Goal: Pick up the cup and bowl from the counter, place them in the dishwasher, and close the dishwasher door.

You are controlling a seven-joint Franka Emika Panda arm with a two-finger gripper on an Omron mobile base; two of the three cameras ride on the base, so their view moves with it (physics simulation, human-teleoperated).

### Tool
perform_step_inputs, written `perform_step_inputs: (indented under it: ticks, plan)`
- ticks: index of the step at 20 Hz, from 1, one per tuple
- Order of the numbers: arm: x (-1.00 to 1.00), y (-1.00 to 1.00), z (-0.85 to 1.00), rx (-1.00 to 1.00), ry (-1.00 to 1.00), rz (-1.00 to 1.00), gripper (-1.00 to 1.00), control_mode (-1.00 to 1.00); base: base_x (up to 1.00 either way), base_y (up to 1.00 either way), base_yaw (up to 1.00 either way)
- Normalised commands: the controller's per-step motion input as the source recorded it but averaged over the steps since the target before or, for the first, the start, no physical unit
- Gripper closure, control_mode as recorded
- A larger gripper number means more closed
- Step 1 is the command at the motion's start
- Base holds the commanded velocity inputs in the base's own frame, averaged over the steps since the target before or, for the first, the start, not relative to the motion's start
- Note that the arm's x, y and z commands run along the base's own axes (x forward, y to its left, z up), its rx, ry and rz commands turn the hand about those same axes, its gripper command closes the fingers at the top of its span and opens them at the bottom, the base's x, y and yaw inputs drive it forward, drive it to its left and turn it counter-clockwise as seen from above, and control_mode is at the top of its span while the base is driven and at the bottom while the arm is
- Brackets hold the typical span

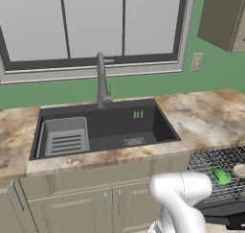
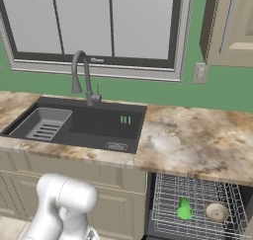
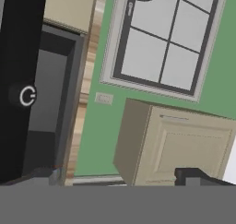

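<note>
The green cup point(image 1: 221, 175) point(image 2: 184, 209) lies in the grey wire rack point(image 2: 197, 189) of the open dishwasher, under the right part of the counter point(image 1: 206, 117) point(image 2: 197, 140). The pale bowl point(image 1: 239, 169) point(image 2: 216, 212) sits in the same rack, just right of the cup. Part of the dark dishwasher door point(image 1: 225, 213) hangs low at the bottom right. In the rolled hand view, its black strip point(image 3: 18, 80) with a round power mark runs along the left. My gripper point(image 3: 117, 177) is open and holds nothing; its two dark fingertips point(image 3: 193, 174) stand far apart.
A dark sink point(image 1: 103, 129) with a grey faucet point(image 1: 101, 81) and a grey drain tray point(image 1: 63, 137) is cut into the counter. Beige cabinet doors point(image 1: 86, 208) stand below it. A wall cabinet point(image 2: 230, 26) hangs at the upper right, beside the window point(image 2: 99, 26).
</note>
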Motion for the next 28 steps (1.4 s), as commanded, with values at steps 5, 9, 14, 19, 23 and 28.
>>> perform_step_inputs:
  ticks: [5,9,14,19,23,28]
  plan:
    - [0.03,-0.26,-0.44,-0.12,0.00,0.00,-1.00,-1.00,0.00,0.00,0.00]
    - [0.06,-0.25,-0.45,-0.11,0.00,0.00,-1.00,-1.00,0.00,0.00,0.00]
    - [0.00,-0.23,-0.48,-0.14,0.00,0.00,-1.00,-1.00,0.00,0.00,0.00]
    - [0.00,-0.22,-0.54,-0.14,0.00,0.00,-1.00,-1.00,0.00,0.00,0.00]
    - [0.00,-0.22,-0.51,-0.13,0.00,0.00,-1.00,-1.00,0.00,0.00,0.00]
    - [0.00,-0.26,-0.50,-0.14,-0.02,0.00,-1.00,-1.00,0.00,0.00,0.00]
